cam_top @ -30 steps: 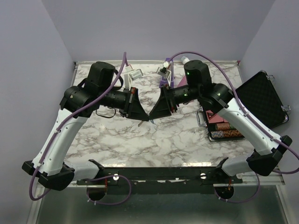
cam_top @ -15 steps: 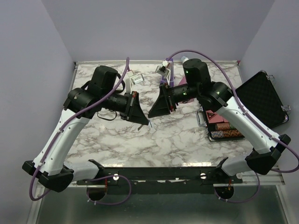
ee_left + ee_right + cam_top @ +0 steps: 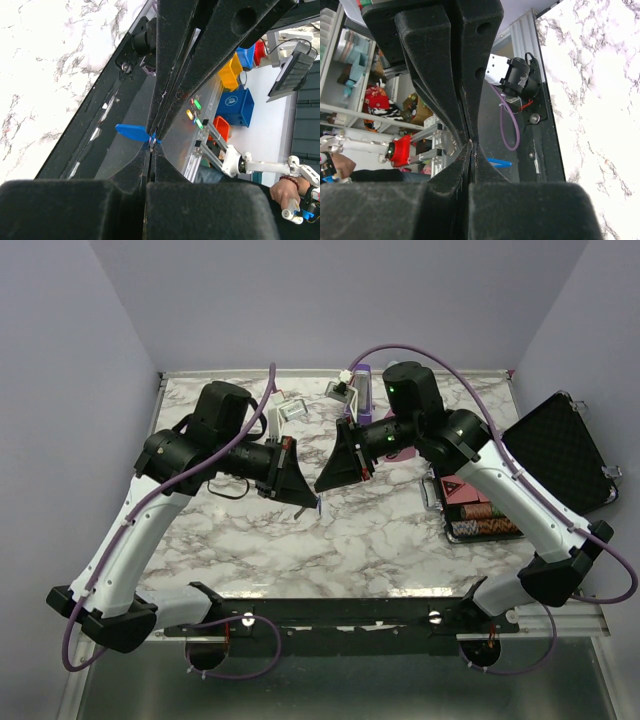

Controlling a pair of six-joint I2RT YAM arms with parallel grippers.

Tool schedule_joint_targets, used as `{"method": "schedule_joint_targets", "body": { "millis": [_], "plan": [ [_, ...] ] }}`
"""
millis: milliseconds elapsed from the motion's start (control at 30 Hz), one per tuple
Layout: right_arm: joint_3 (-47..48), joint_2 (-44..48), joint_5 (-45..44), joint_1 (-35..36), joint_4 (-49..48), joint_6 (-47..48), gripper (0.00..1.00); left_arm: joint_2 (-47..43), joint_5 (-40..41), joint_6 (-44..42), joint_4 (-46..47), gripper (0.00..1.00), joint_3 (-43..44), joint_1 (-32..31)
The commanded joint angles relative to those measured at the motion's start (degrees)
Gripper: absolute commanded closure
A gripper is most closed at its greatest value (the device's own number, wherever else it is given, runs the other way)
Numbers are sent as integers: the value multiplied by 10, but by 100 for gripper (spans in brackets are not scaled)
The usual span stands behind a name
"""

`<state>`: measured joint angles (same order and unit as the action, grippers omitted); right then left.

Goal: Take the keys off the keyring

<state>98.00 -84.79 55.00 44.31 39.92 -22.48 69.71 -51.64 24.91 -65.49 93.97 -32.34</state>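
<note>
Currently both arms reach inward over the marble table (image 3: 250, 540), fingertips pointed at each other near its middle. Left gripper (image 3: 313, 504): jaws pressed together, pinching the keys (image 3: 318, 502) at the very tip. In the left wrist view the left gripper (image 3: 151, 140) has no visible gap between its fingers. The keys (image 3: 132, 132) show as a bright-blue oval head sticking out to one side, with a small pale metal bit right at the pinch line. Right gripper (image 3: 322, 484): tip sits near the left one, slightly farther from the arm bases; the two tips are apart, not touching. In the right wrist view the right gripper (image 3: 470, 145) has its jaws pressed together as well. A thin blue sliver (image 3: 498, 162) shows just beside the closed tips; I cannot tell whether it is pinched there or lies behind. Elsewhere on the table: purple metronome (image 3: 360, 400) at the far edge behind the right arm, and a tray of poker chips (image 3: 480, 520) on the right side. An open black case (image 3: 562, 448) rests off the right edge.
</note>
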Motion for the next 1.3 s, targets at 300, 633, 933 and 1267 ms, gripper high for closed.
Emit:
{"method": "schedule_joint_targets", "body": {
  "millis": [300, 633, 933, 1267],
  "plan": [
    [-34, 9, 22, 3, 5, 9, 99, 18, 14, 29, 65, 100, 19, 0],
    [-29, 10, 6, -1, 9, 26, 99, 16, 65, 107, 178, 100, 4, -1],
    [-14, -5, -2, -12, -21, 20, 99, -20, 84, 258, 406, 100, -90, -1],
    [0, -13, -31, -19, -72, -12, 99, -41, 138, 316, 543, 100, -118, 0]
  ]
}}
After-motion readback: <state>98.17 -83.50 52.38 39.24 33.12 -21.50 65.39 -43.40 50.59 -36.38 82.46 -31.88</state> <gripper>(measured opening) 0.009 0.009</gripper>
